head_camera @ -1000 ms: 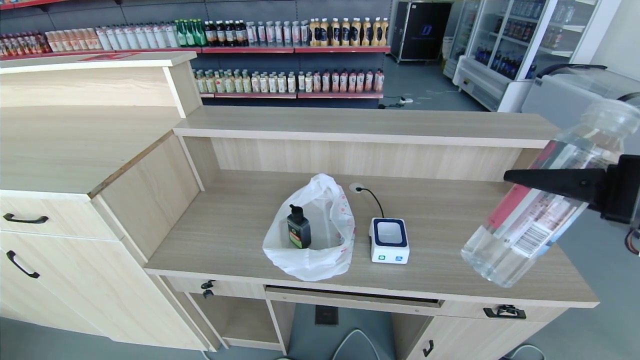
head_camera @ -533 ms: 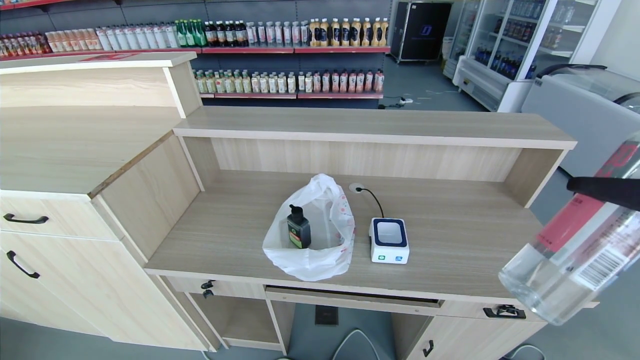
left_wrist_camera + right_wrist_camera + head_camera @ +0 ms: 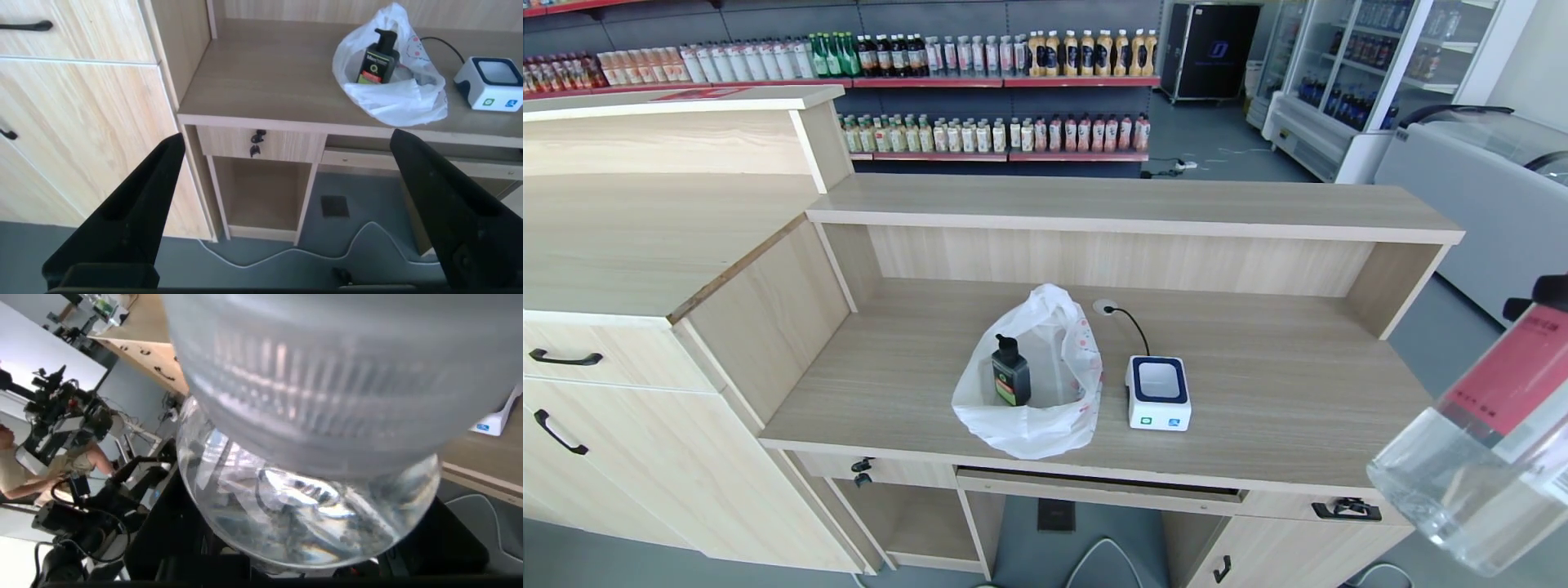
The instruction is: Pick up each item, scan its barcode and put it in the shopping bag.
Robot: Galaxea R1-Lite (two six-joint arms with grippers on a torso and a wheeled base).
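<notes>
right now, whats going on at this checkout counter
The robot's right gripper holds a clear water bottle with a red label, tilted, near the right end of the counter. It is well off from the scanner, which sits beside the shopping bag. A black pump bottle already stands in that bag. The left gripper is open and empty, low before the counter's left side.

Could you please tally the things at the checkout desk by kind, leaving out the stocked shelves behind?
Bottles: 2, a dark bottle in the bag and a clear bottle held up off the desk's right end.
Bags: 1.
Scanners: 1, the scanner beside the bag.
Total: 4.
</notes>
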